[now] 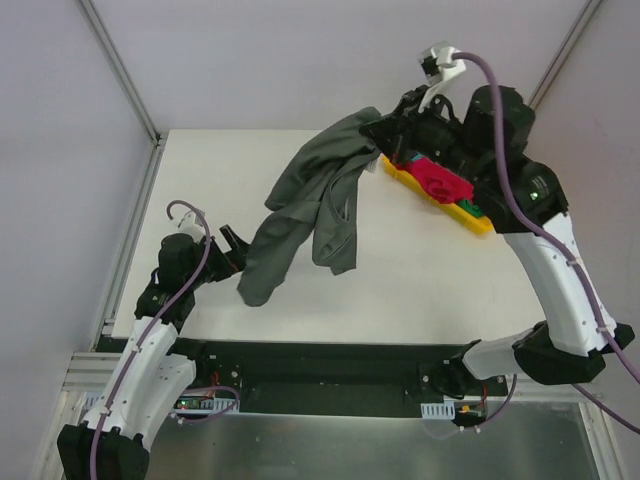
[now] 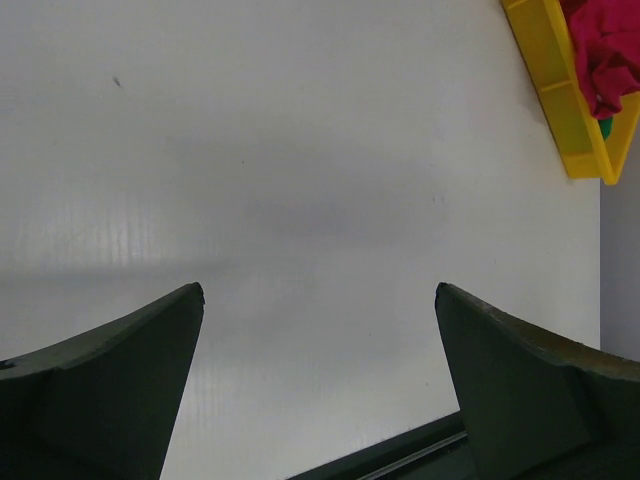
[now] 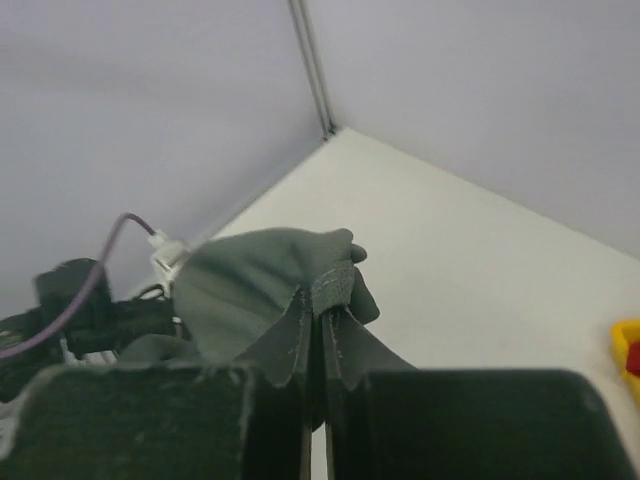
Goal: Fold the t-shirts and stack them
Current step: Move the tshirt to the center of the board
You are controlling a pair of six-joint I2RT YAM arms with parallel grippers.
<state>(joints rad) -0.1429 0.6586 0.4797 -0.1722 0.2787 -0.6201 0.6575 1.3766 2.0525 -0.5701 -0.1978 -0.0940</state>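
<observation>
A grey t-shirt (image 1: 315,200) hangs from my right gripper (image 1: 378,128), which is shut on its edge and holds it high above the white table (image 1: 210,180). The shirt drapes down and left, its lower end (image 1: 262,282) hanging above the table near my left gripper. In the right wrist view the fabric (image 3: 270,290) is pinched between the closed fingers of the right gripper (image 3: 322,380). My left gripper (image 1: 232,250) is open and empty, low over the table at the left front; the left wrist view shows its spread fingers (image 2: 120,370) over bare table.
A yellow bin (image 1: 440,195) holding a crumpled red garment (image 1: 440,182) sits at the back right, just under my right arm; it also shows in the left wrist view (image 2: 560,100). The table's front edge (image 1: 330,345) runs close behind my left gripper.
</observation>
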